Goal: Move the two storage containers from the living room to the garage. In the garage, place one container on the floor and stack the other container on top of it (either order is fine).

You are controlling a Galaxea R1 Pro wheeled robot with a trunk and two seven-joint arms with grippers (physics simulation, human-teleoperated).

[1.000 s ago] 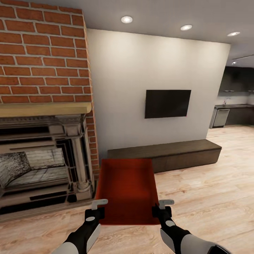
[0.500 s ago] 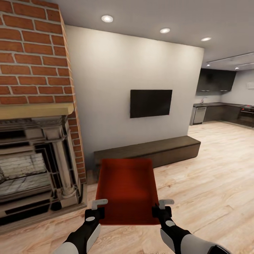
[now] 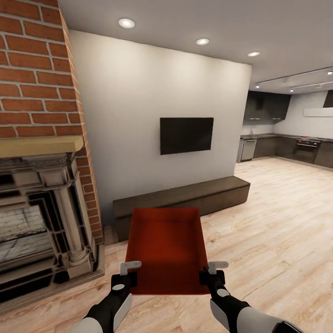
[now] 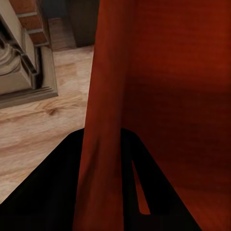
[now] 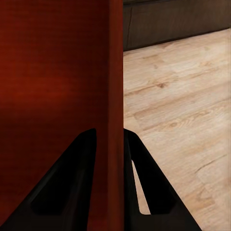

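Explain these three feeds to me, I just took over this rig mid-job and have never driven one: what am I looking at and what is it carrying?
The big picture comes from a camera on the robot's head, looking forward and down over its two arms. The other two come from cameras near each gripper, looking along its two fingers.

The robot is in a living room: a brick fireplace, a black wall TV, a long dark bench and a light wood-plank floor, with a kitchen area further back.

Between the arms it holds one orange-red storage container, open side up and off the floor. The left gripper pinches the box's left wall and the right gripper pinches its right wall. In each wrist view the thin red wall runs between two dark fingers.
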